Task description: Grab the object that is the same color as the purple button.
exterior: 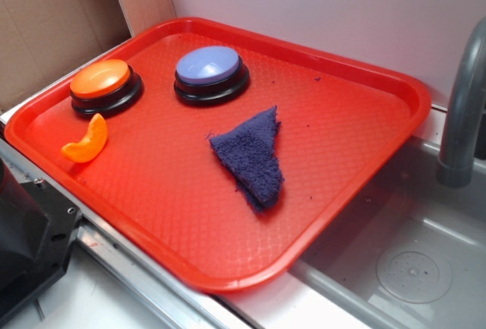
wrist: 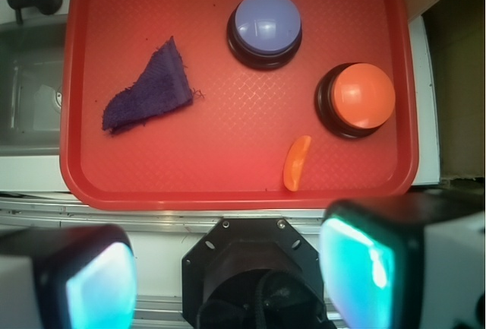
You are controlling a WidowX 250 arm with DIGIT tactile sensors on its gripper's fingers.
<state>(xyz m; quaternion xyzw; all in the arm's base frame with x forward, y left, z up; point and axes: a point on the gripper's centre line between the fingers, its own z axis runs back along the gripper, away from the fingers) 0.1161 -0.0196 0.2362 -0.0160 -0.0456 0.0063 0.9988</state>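
A dark purple fuzzy cloth [exterior: 252,156] [wrist: 148,90], folded to a rough triangle, lies near the middle of the red tray [exterior: 357,154] [wrist: 228,185]. The purple button [exterior: 209,71] [wrist: 266,25], a lavender dome on a black base, stands at the tray's far side. My gripper [wrist: 228,276] hangs high above the tray's near edge, over the robot's black base, well away from the cloth. It is open, with nothing between its pads. In the exterior view the gripper is out of frame.
An orange dome button [exterior: 104,84] [wrist: 358,99] and an orange slice-shaped toy [exterior: 87,140] [wrist: 296,163] sit on the tray's left part. A grey sink [exterior: 410,260] with a faucet [exterior: 463,109] lies right of the tray. Cardboard stands behind.
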